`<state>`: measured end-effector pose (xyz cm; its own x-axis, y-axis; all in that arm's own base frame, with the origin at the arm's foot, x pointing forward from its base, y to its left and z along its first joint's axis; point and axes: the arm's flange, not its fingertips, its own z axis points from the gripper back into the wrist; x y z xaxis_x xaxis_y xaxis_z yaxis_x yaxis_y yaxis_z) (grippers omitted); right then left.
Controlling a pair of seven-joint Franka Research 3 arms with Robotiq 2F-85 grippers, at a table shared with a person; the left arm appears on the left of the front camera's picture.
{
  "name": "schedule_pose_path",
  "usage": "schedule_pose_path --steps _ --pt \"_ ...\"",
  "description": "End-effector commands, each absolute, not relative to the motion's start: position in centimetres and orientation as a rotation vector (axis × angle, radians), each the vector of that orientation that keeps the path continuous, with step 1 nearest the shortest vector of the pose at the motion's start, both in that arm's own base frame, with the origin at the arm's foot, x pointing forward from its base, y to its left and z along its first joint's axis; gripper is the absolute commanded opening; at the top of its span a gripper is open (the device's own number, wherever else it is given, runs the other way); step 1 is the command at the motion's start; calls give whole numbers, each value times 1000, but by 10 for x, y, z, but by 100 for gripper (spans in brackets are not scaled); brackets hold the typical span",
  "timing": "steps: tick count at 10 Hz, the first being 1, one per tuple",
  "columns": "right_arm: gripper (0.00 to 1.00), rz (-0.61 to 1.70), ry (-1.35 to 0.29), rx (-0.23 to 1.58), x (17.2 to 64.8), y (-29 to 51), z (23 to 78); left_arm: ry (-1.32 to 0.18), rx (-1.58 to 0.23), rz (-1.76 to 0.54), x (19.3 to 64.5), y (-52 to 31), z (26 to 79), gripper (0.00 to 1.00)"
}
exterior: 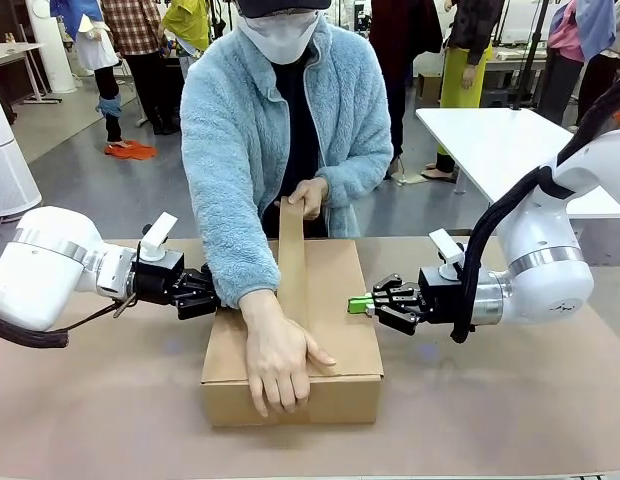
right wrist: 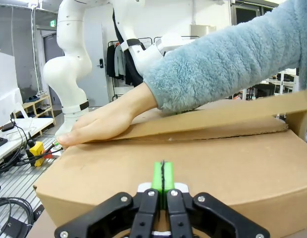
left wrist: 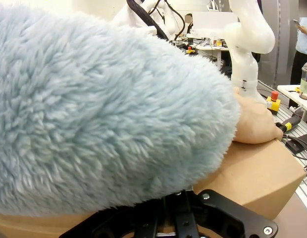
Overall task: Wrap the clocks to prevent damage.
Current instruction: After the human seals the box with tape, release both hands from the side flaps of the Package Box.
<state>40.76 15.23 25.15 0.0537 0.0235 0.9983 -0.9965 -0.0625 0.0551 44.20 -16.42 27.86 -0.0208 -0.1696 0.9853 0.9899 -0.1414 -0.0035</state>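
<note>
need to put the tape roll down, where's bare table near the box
Free: brown table in front of the brown cardboard box, near left and right corners. Crowded: both box sides, with shut left gripper and right gripper; the person's hand on top.

A brown table top (exterior: 110,410) fills the foreground. Beyond it, a grey floor (exterior: 100,190) runs back through an open workshop. A white table (exterior: 500,140) stands behind and to the right of the brown table. To the brown table's left, at the frame edge, is a rounded white appliance (exterior: 5,160) (its make cannot be told). Farther back on that side, a white pillar (exterior: 52,45) rises from the floor, with a small orange item (exterior: 130,150) lying on the floor nearby. The right wrist view shows a clothes rack (right wrist: 121,62) with dark garments against a pale wall (right wrist: 158,20).
</note>
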Motion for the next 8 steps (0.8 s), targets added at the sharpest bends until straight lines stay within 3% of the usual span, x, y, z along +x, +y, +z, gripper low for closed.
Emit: schedule_pose_path --steps 1,8 --pt "1 1224 -1119 1252 407 153 250 -1017 -1168 -1392 442 -166 277 0" --pt "1 1224 -1119 1252 407 153 250 -1017 -1168 -1392 442 -166 277 0"
